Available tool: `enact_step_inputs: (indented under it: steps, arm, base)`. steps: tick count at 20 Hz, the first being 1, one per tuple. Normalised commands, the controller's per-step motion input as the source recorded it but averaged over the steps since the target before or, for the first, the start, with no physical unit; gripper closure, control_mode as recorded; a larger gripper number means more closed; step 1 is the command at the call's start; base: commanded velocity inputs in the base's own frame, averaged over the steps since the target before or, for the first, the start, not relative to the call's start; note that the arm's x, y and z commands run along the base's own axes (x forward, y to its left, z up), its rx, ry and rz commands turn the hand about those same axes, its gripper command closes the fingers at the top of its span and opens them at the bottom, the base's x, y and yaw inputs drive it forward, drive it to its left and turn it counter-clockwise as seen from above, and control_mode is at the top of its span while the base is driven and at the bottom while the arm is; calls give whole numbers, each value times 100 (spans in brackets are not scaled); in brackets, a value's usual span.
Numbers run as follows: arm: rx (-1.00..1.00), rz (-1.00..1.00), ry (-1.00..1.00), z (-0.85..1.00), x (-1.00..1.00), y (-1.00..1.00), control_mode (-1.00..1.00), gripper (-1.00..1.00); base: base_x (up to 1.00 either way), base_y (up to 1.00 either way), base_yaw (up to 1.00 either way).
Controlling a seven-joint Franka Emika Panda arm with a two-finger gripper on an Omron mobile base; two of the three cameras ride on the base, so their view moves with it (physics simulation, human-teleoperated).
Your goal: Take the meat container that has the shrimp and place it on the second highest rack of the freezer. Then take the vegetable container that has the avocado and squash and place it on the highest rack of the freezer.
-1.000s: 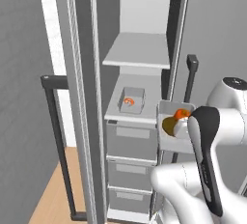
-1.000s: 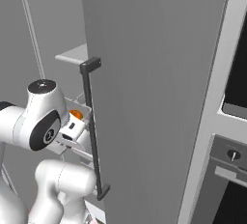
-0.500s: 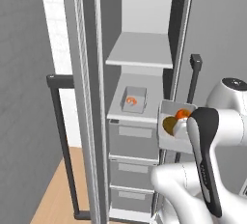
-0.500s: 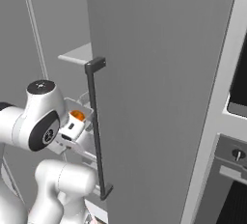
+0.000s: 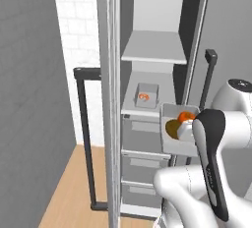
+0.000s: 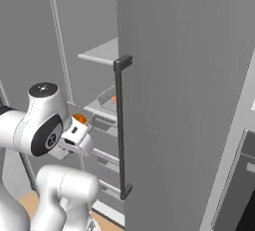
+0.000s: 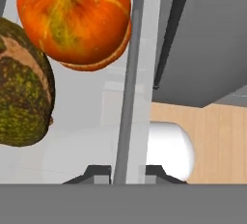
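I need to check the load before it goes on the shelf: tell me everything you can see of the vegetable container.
The vegetable container is a shallow rectangular grey tray, held level in the air in front of the open freezer, below its upper shelf. The gripper is shut on its thin side wall. Inside sit the orange squash and the brown-green avocado, close together.

Flat, even rendered light throughout, with no glare. Soft shade sits under the highest rack (image 5: 153,49). Edges look slightly soft and pixelated.
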Motion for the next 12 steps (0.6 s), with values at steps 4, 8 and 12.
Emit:
enact_step_inputs:
  steps: [4,8,12]
  arm:
    - [0,0,0,0,0,0,100,100]
    - [0,0,0,0,0,0,100,100]
    - [0,0,0,0,0,0,100,100]
  base:
    - [58,6,-12]
    - [57,-16,-24]
    - [20,-1,-15]
